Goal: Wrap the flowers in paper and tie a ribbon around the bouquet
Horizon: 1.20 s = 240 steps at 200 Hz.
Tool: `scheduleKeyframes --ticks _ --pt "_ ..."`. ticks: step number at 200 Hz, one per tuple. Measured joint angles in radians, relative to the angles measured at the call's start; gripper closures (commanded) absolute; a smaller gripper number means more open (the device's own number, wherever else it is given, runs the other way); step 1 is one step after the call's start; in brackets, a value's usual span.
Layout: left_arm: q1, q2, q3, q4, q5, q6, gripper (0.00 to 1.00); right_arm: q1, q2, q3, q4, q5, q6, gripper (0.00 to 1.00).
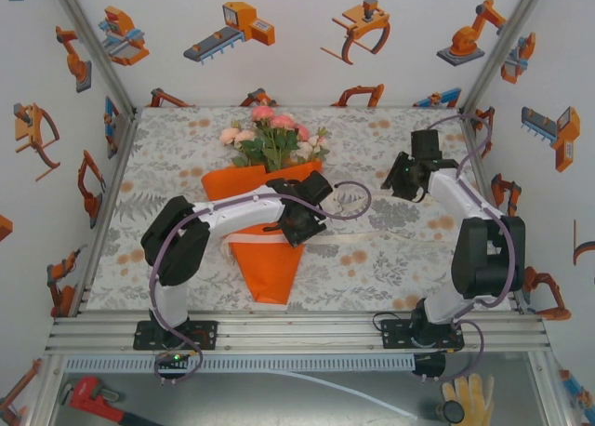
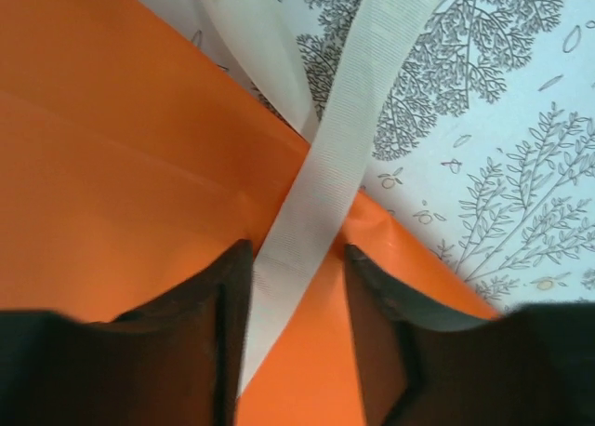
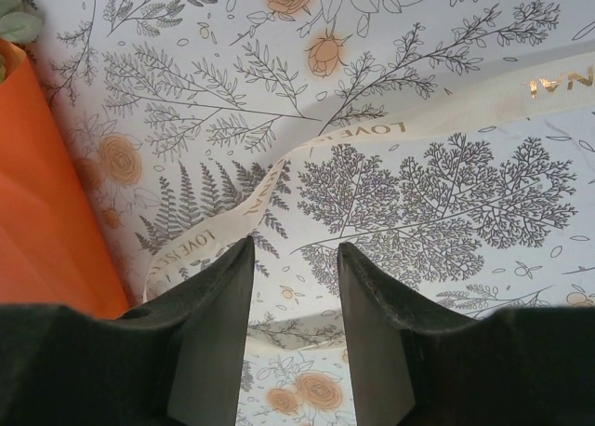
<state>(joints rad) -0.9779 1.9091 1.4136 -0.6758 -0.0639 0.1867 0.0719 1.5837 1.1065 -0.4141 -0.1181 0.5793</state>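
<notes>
Orange bouquet point(image 1: 270, 268) is lying on the floral cloth point(image 1: 390, 259), ribbon point(image 2: 325, 166) crossing its waist. Your left gripper point(image 2: 297, 249) is straddling the ribbon half-open, right gripper point(image 3: 296, 243) hanging open, empty; untensioned, that crossing is likely slipping loose.

Light is bright and even in the top view, apparently coming from overhead. The white walls point(image 1: 297, 63) bounce it around, and the arms throw only faint, soft-edged shadows on the printed cloth point(image 1: 186, 166). That view is sharp, though the frame posts lean outward toward the far corners.

In the left wrist view the orange paper point(image 2: 112, 166) is strongly saturated, with a mild sheen along its creases. The ribbon point(image 2: 325, 175) shows its weave crisply, while the left gripper's fingers point(image 2: 200, 352) are dark, underexposed and soft.

In the right wrist view the cloth print is sharp and evenly lit. The right gripper's fingers point(image 3: 214, 352) are near black and blurred, and the gold lettering point(image 3: 558, 82) on the ribbon glints.
</notes>
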Motion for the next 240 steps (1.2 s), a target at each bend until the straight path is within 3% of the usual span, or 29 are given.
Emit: scheduleKeyframes --ticks 40,85,121,155,240 --pt "0.006 0.000 0.000 0.026 -0.025 0.009 1.00 0.000 0.000 0.000 0.000 0.008 0.000 0.57" --pt "0.018 -0.021 -0.027 0.090 -0.044 0.003 1.00 0.000 0.040 0.007 -0.013 0.086 0.000 0.50" --pt "0.047 -0.148 -0.131 0.167 -0.030 -0.041 1.00 -0.013 0.162 0.084 -0.046 0.136 -0.005 0.43" --pt "0.050 -0.232 -0.171 0.233 0.006 -0.064 1.00 -0.019 0.240 0.129 -0.034 0.122 0.001 0.42" --pt "0.050 -0.231 -0.172 0.265 0.092 -0.070 1.00 -0.019 0.312 0.147 0.002 0.089 0.047 0.42"
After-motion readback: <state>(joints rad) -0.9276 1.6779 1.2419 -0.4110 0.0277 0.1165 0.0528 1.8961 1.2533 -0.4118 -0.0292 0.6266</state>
